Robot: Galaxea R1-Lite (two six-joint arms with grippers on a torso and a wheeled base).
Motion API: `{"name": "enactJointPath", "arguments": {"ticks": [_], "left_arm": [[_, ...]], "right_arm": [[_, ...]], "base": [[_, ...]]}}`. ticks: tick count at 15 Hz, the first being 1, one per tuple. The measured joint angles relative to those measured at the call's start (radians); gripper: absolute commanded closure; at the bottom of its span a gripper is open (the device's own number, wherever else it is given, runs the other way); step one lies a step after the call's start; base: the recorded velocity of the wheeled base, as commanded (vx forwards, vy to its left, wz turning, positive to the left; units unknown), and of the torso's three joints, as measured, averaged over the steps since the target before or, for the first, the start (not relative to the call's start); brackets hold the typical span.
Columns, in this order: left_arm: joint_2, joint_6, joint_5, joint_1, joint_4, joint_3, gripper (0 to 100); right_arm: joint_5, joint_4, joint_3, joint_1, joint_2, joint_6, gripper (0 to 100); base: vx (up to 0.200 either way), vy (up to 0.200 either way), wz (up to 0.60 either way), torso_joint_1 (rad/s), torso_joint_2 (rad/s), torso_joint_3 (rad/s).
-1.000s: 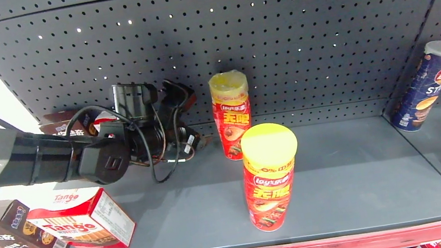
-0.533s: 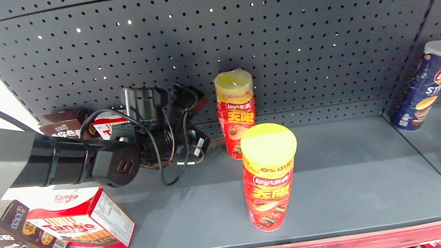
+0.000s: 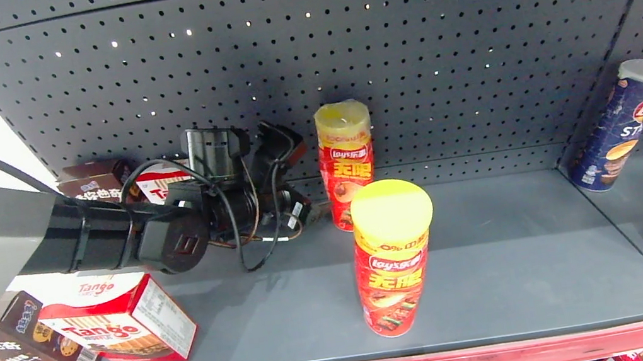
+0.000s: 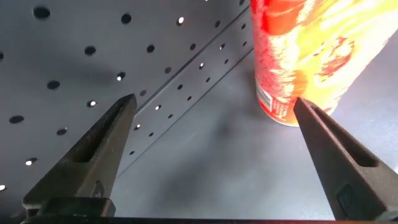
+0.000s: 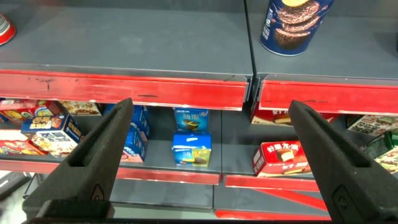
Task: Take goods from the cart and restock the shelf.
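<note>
Dark grey pegboard panel (image 3: 436,49), light through holes.

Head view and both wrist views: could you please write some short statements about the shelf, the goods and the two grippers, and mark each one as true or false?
1. The rear red can and the front red can both stand upright on the shelf. True.
2. The left gripper is shut on the rear red can. False: it is open and holds nothing; the can stands free near one fingertip.
3. The right gripper is open. True.
4. The red and white box sits to the right of both cans. False: it is on their left, near the shelf's front edge.
5. Both red cans have yellow lids. True.
</note>
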Motion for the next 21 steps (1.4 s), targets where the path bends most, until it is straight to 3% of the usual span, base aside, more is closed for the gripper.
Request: {"name": "enactJointPath", "arguments": {"ticks": [5, 10, 14, 21], "left_arm": [[-0.003, 0.000, 0.009, 0.011, -0.008, 0.006, 0], [-0.001, -0.001, 0.063, 0.027, -0.008, -0.001, 0], [0.018, -0.029, 0.066, 0.020, -0.008, -0.017, 0], [0.035, -0.035, 0.065, -0.008, -0.008, -0.034, 0]], "right_arm": [[0.000, 0.000, 0.000, 0.000, 0.000, 0.000, 0], [0.000, 0.000, 0.000, 0.000, 0.000, 0.000, 0], [0.000, 0.000, 0.000, 0.000, 0.000, 0.000, 0], [0.000, 0.000, 0.000, 0.000, 0.000, 0.000, 0]], "base": [[0.000, 0.000, 0.00, 0.000, 0.00, 0.000], [0.000, 0.000, 0.00, 0.000, 0.00, 0.000], [0.000, 0.000, 0.00, 0.000, 0.00, 0.000], [0.000, 0.000, 0.00, 0.000, 0.00, 0.000]]}}
